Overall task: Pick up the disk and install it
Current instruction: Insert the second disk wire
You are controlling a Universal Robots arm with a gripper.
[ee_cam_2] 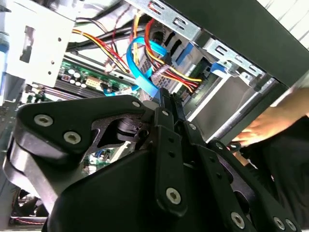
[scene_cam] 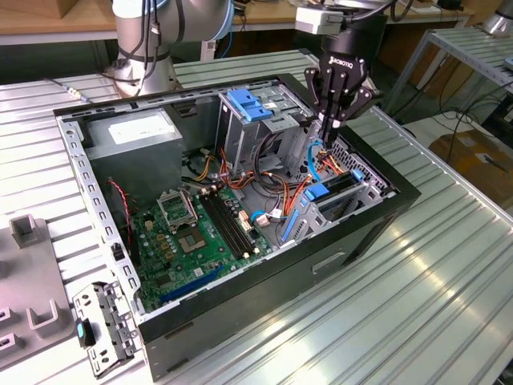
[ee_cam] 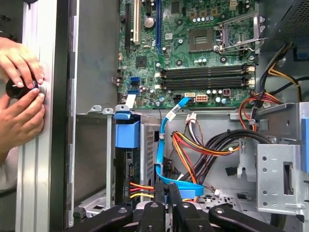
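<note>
Although little of its silver metal face can be seen, the flat rectangular hard disk (ee_cam: 128, 164) is judged to sit on edge in the grey metal drive cage (scene_cam: 365, 188) at the front corner of the open black computer case (scene_cam: 321, 265), with its blue plastic bracket (ee_cam: 126, 134) showing at the mouth of the bay. In the exterior view the same blue bracket (scene_cam: 329, 192) is seen just below the gripper.

Such a disk is expected to be stiff and dense, fairly heavy for its size, smooth enough to slip, and easily harmed by knocks. It would best be held by its long side edges or the bracket, not by the label face or the connector end.

The black two-fingered gripper (scene_cam: 333, 122) is poised over the cage, apart from the disk. In both wrist views its fingers (ee_cam: 166, 191) are seen drawn together, with a bright blue flat data cable (ee_cam: 161, 145) curving right at their tips. Whether the cable is pinched between them cannot be told. A bundle of red, yellow and black power wires (ee_cam: 193, 145) lies beside that cable, and a green motherboard (ee_cam: 193, 53) is laid beyond. A person's two hands (ee_cam: 21, 92) are held outside the case wall, around a small dark object.
</note>
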